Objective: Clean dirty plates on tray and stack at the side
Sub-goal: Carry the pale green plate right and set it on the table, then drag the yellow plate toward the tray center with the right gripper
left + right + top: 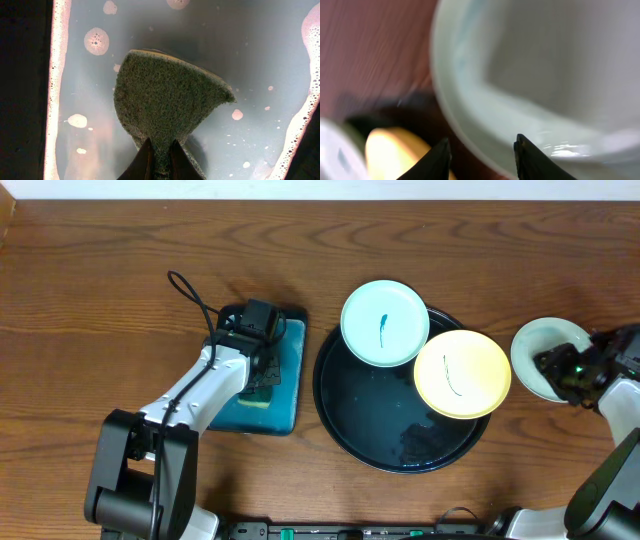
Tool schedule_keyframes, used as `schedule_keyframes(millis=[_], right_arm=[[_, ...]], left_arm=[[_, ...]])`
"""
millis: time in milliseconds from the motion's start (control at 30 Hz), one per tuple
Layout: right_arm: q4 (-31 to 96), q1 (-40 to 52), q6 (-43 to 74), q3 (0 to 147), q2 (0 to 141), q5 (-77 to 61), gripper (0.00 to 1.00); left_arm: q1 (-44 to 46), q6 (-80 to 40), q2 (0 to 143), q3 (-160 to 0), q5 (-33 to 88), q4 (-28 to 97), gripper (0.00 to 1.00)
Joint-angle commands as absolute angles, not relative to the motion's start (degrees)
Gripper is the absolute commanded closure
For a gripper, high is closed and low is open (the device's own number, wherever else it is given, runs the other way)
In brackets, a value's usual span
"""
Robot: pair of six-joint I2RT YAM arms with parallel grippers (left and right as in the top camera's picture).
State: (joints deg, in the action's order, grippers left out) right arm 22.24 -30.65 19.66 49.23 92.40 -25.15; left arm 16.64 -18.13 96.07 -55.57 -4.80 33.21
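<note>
From overhead, the black tray point(375, 412) is seen mid-table. The mint plate point(385, 323) is laid across its rim at 11 o'clock and the yellow plate point(462, 373) across its rim at 2 o'clock; each is marked with a dark-blue squiggle, and their edges meet. A third pale plate point(538, 345) lies on the table off the tray at 3 o'clock; no mark can be made out on it. The right gripper point(552, 366) is held at its 4 o'clock edge. At 9 o'clock a teal tray point(290, 395) is set, with the left gripper point(262, 380) lowered into it.

In the left wrist view, a sponge point(165, 95) is pinched tight between the fingers; soapy water point(260, 75) is held in the teal tray beneath it, with foam along the walls.

In the right wrist view, the jaws are seen parted with the pale plate's rim showing in the gap, blurred; nothing is clamped.

The step in hand is judged to be the setting-down of one plate at the side as the base of the stack. Two marked plates remain. The next move calls for one of them to be grasped by its rim and the wet sponge to be brought across to it.
</note>
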Motion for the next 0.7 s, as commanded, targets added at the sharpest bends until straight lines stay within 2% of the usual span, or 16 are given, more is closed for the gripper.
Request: schedule_keyframes(millis=[0,133,367,433,500,667], right_arm=[[24.8,-27.9,8.4,50.2,92.2,-32.1,0.57],[29.8,-24.4,5.5,50.2,92.2,-26.1,0.55],[32.6,-21.3,5.5,50.1,92.2,-19.5,0.61],[32.6,-20.8,5.5,50.1,92.2,-19.5,0.70],[32.5,-20.2,5.5,50.1,92.2,-19.4,0.89],[32.8,-20.0,5.6,50.1,92.2,-19.3,0.99]], left_arm=[[16.4,-17.6,96.2,-54.6,-4.6,33.6,0.92],[16.4,-17.6,96.2,-54.6,-4.6,33.6,0.92],[16.4,-17.6,96.2,-54.6,-4.6,33.8,0.92],[16.4,-17.6,96.2,-54.6,-4.6,33.9,0.92],[16.4,-17.6,96.2,-54.6,-4.6,34.0,0.91],[16.4,-17.6,96.2,-54.6,-4.7,34.0,0.92]])
